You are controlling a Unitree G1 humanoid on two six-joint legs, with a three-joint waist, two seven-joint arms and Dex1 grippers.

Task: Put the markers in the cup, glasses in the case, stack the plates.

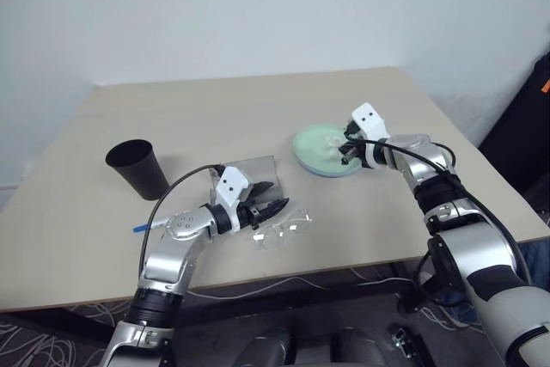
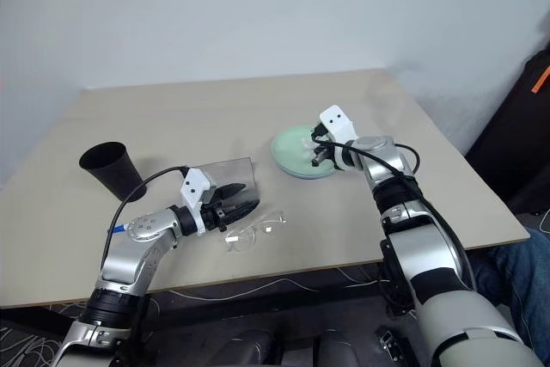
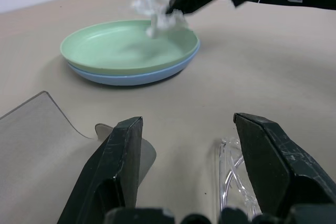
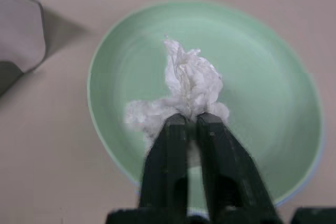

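Over the mint green plate [image 4: 262,103], nested on the light blue plate [image 3: 131,77] toward the bench's [image 1: 215,109] right side: right tool [image 4: 194,124] pinching a white crumpled wad [image 4: 191,85], fingers clenched on it, wad hanging just above the green dish. Near the front edge, left tool [image 3: 186,156] hovering with jaws standing apart, grasping nothing, clear glasses [image 1: 279,231] lying on the bench just beside its right finger. Just behind that tool, the grey case [image 2: 234,169] standing up, partly hidden by the left wrist. Off to the left, black cup [image 1: 137,168] standing upright, well apart from the plates. Peeking out by the left forearm, a blue marker [image 1: 140,228] tip, the rest masked by the arm and its cable. Along the right edge, a dark bag with an orange tag [image 1: 545,86].
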